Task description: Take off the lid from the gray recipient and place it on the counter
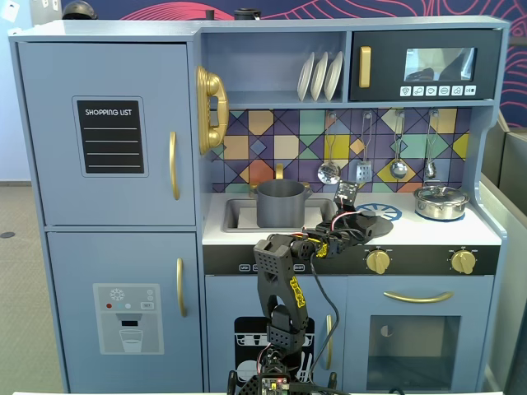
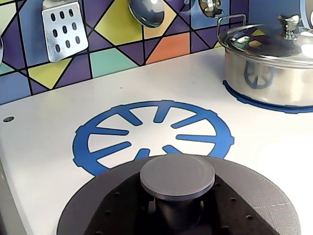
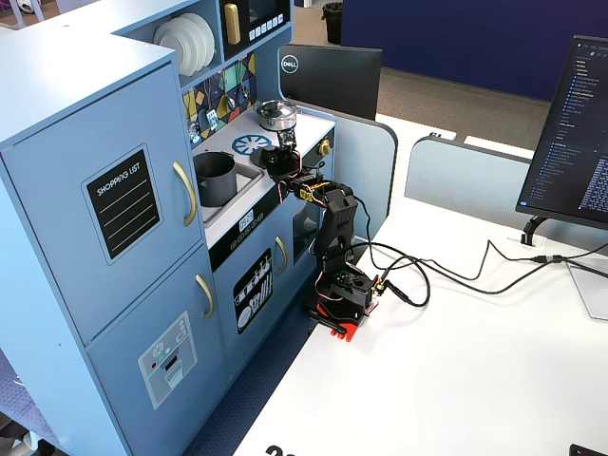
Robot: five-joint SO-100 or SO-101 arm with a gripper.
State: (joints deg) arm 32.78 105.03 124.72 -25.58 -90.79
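In a fixed view from the front: gray recipient point(image 1: 281, 203) standing uncovered in the sink cut-out of the white counter point(image 1: 428, 230), its mouth open. To its right, the dark gray lid point(image 1: 368, 222) low over the worktop by the printed blue burner ring point(image 1: 385, 211), with the gripper point(image 1: 349, 216) at it. Cannot tell here whether lid and counter touch. Small silver pan point(image 1: 441, 202) with its shiny lid further right. Ladle point(image 1: 328, 171) and slotted spatula point(image 1: 364, 171) hanging on the tiled wall.

In the wrist view: lid point(image 2: 254, 196) filling the bottom edge, round flat knob point(image 2: 177, 176) in the middle, burner ring point(image 2: 98, 134) just beyond it on the counter point(image 2: 44, 142). Fingers mostly hidden under the knob; cannot tell for certain whether closed on it. Silver pan point(image 2: 266, 73) at upper right, on a second blue ring.

In the other fixed view, from the side: arm reaching up from its base on the white table point(image 3: 456, 380) to the counter point(image 3: 313, 122). Gripper point(image 3: 282, 155) between gray recipient point(image 3: 216, 177) and silver pan point(image 3: 276, 115); lid too small to make out.
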